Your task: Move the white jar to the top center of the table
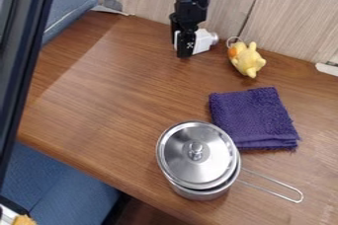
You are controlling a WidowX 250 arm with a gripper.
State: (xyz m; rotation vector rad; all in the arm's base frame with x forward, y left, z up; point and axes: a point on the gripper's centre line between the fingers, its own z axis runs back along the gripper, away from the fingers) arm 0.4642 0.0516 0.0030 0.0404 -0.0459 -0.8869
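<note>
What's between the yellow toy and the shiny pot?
A folded purple cloth. In the camera view, its left part lies between the yellow toy and the shiny pot.

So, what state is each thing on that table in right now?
White jar: tipped sideways at the end effector; can't tell if closed.
Pot: covered, handle out.
Lid: on the pot.
Towel: folded, flat.
Yellow toy: set down, not held.

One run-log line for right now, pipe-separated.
arm: gripper at white jar, grip unclear | jar: top center of table, near wall | beside jar: yellow toy | nearer camera: purple cloth, lidded pot
</note>
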